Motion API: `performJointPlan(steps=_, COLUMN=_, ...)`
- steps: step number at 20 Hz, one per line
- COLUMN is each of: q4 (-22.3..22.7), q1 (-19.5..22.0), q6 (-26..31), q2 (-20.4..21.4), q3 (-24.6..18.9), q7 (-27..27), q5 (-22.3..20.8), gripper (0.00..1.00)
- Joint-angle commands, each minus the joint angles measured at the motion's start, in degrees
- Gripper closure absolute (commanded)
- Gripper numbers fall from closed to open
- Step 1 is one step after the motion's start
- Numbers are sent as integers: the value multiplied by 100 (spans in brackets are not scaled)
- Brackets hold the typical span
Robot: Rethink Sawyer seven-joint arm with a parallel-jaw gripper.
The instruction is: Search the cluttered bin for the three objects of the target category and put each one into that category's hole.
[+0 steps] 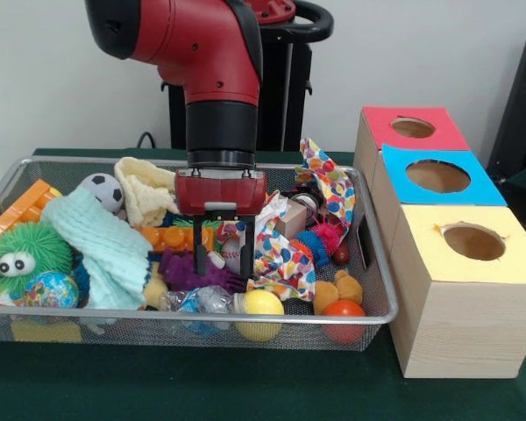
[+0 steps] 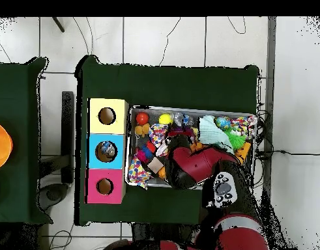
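My gripper (image 1: 223, 261) reaches down into the middle of the wire mesh bin (image 1: 202, 320). It is open, and its two black fingers (image 1: 200, 254) stand either side of a small white ball with red marks (image 1: 232, 255), just above a purple spiky toy (image 1: 193, 274). Other balls lie in the bin: a soccer ball (image 1: 103, 190), a globe-print ball (image 1: 51, 289), a yellow ball (image 1: 259, 304) and a red ball (image 1: 344, 311). In the overhead view the red arm (image 2: 195, 166) hides part of the gripper; the red ball (image 2: 142, 118) and yellow ball (image 2: 165, 119) show.
A wooden box beside the bin has a red-topped hole (image 1: 412, 128), a blue-topped hole (image 1: 437, 175) and a yellow-topped hole (image 1: 473, 241). A patterned object shows inside the blue hole (image 2: 106, 150). A teal cloth (image 1: 101, 246), a cream cloth (image 1: 146, 189), a polka-dot cloth (image 1: 324, 189) and a green fuzzy toy (image 1: 26, 253) crowd the bin.
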State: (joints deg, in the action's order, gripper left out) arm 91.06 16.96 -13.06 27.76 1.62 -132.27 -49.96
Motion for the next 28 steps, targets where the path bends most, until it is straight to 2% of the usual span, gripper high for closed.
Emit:
performJointPlan(steps=1, q4=-385, q1=24, q6=-297, q2=-299, q3=44, q7=191, q5=-382, gripper=0)
performJointPlan(steps=6, q4=-370, q1=66, q6=-507, q2=-331, q3=46, q7=150, q5=-461, gripper=0)
performJointPlan(steps=16, q4=-460, q1=-126, q6=-782, q2=-518, q3=415, q7=252, q5=-268, gripper=0)
performJointPlan(steps=21, q4=-471, q1=-126, q6=-866, q2=-527, q3=334, q7=147, q5=-335, gripper=0)
performJointPlan(steps=28, q4=-604, q1=-284, q6=-1055, q2=-678, q3=506, q7=207, q5=-16, gripper=0)
